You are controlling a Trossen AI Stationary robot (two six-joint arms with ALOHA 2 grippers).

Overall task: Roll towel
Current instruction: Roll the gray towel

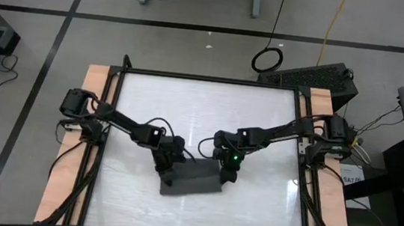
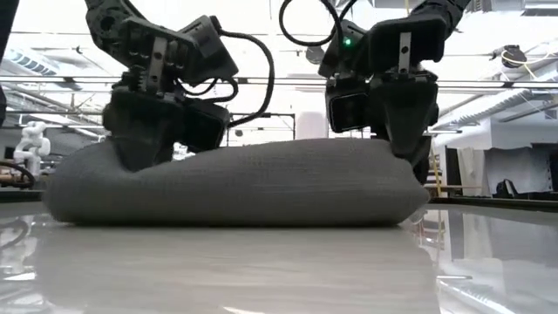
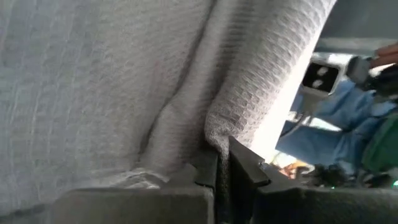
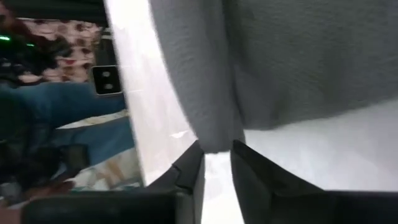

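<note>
Left gripper (image 1: pixel 169 164) is pinching the rolled towel (image 1: pixel 193 178) tight, while right gripper (image 1: pixel 227 174) is sitting slightly parted at its other end.

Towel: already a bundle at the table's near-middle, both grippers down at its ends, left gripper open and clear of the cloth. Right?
One thing is wrong: the left gripper is not open and clear. The left wrist view shows its fingers shut on a fold of the towel. The rest stands: in the high view the towel is a bundle at the table's near-middle, with the right gripper at its other end.
</note>
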